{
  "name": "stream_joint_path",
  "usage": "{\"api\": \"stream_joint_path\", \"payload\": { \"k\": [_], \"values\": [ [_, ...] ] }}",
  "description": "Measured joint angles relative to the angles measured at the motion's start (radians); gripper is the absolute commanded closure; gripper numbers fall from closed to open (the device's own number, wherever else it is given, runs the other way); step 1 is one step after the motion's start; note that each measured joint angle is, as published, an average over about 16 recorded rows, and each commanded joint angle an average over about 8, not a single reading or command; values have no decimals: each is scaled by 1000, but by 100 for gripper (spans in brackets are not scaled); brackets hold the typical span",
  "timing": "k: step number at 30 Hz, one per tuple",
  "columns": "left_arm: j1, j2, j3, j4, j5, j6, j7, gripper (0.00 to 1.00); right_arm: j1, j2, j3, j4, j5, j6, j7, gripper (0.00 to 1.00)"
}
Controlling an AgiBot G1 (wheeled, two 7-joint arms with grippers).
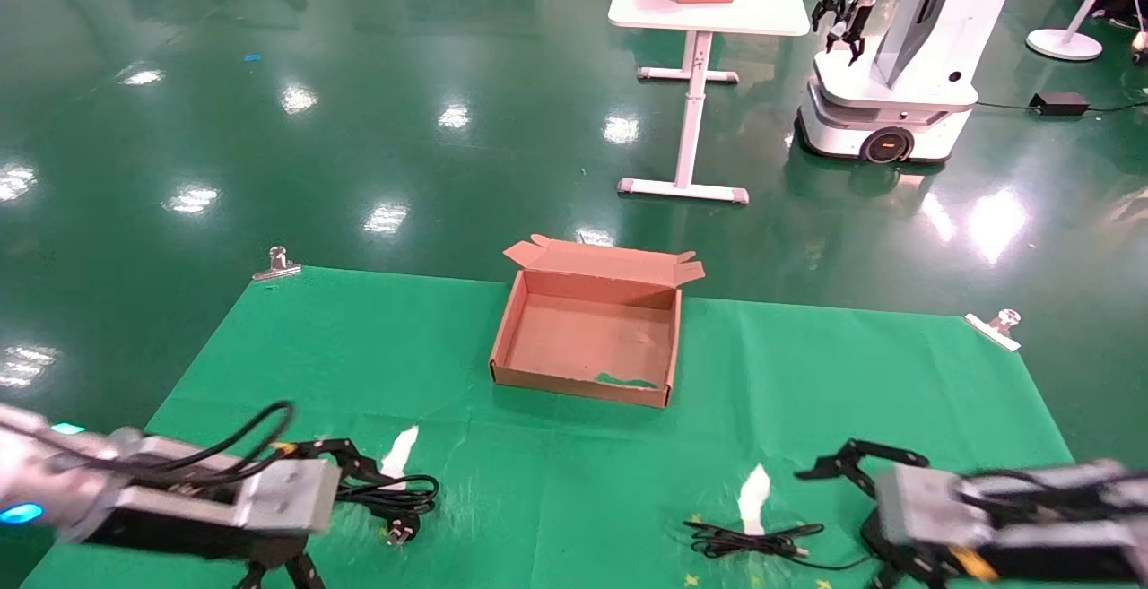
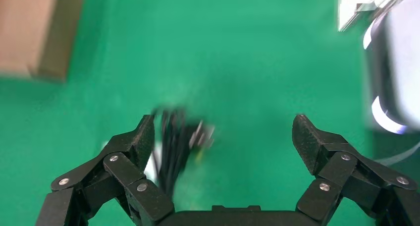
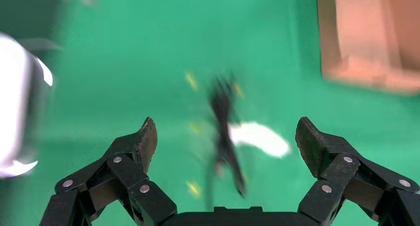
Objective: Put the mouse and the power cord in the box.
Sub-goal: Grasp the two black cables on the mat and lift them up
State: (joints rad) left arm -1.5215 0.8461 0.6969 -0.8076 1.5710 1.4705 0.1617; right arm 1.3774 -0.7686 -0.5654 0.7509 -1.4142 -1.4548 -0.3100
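Our left gripper (image 2: 223, 151) and right gripper (image 3: 225, 151) both hang spread wide at the mat's (image 1: 269, 338) near edge, ready over the power cord (image 1: 395, 495) and what looks like the mouse's cable (image 1: 753, 542); the box (image 1: 587, 338) waits empty at the far edge.

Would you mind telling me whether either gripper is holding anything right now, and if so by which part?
Nothing is held. The left gripper is open above the power cord, and the right gripper is open above a thin black cable.
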Motion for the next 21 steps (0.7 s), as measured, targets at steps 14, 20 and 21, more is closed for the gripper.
{"api": "stream_joint_path", "payload": {
  "k": [14, 20, 21],
  "values": [
    [-129, 210, 90, 483, 213, -211, 264, 0, 151, -257, -97, -435, -213, 183, -316, 0],
    [-146, 244, 89, 589, 214, -244, 340, 0, 177, -301, -105, -547, -226, 206, -395, 1],
    [-147, 247, 89, 602, 213, -248, 351, 2, 180, -305, -106, -561, -228, 208, -406, 7]
  ]
}}
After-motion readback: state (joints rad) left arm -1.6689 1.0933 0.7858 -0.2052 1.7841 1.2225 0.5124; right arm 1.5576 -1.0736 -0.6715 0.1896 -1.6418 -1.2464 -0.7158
